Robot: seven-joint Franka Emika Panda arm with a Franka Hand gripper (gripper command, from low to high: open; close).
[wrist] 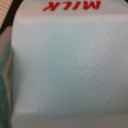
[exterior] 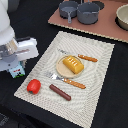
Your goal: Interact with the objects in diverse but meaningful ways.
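Wrist view shows the milk carton [wrist: 70, 70] up close, likely light and smooth. Grab its flat sides. Gripper [exterior: 16, 67] at nine o'clock; jaws can't be seen.

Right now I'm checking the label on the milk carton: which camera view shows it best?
The wrist view: the milk carton fills the frame and its red "MILK" lettering is readable, shown inverted. The exterior view shows only a small white-and-teal part of the carton below the pincer, at the placemat's edge, with no label legible.
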